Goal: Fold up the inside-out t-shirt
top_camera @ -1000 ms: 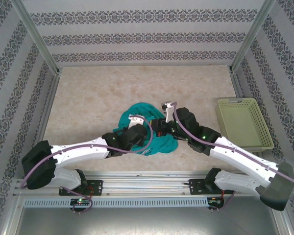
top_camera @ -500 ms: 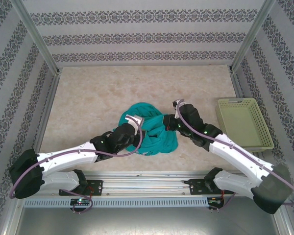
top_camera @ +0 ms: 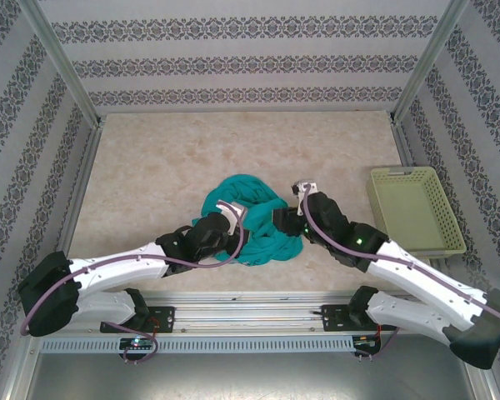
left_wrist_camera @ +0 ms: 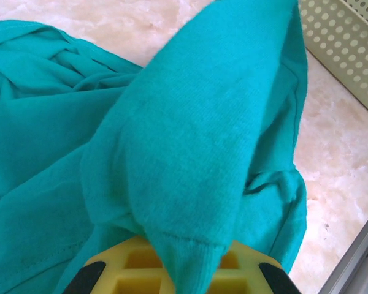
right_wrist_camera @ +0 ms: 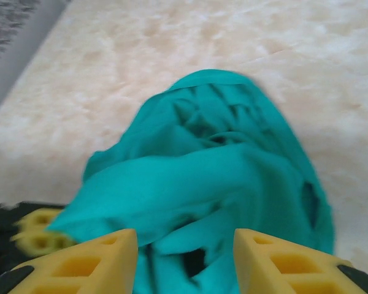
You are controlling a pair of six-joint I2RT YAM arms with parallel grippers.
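T-shirt lies bunched near the front middle of the table, not folded yet.
My left claw is clenched on it; my right claw stands released close by. Spreading and all folds remain, I think. Bare table lies behind and to the left; the basket stands to the right, apart.

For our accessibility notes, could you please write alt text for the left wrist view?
A fold of the teal t-shirt is pinched in the shut left pincer, above a beige marbled table. A pale perforated basket sits at upper right.
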